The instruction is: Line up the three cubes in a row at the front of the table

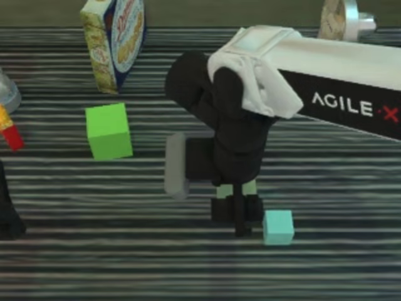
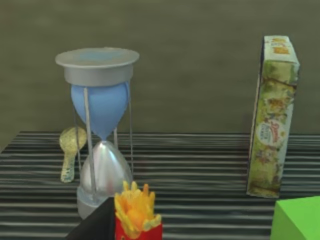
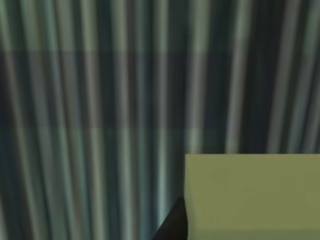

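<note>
Though striped, table flat

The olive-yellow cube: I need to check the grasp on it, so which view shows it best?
The right wrist view: the olive-yellow cube fills its corner, close against a dark finger. The top view shows only slivers of it under the right gripper, beside the cyan cube. The left wrist view shows none of it.

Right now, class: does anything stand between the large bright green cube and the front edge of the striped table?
Nothing visible: bare striped table lies in front of the bright green cube. The right gripper is off to its right.
</note>
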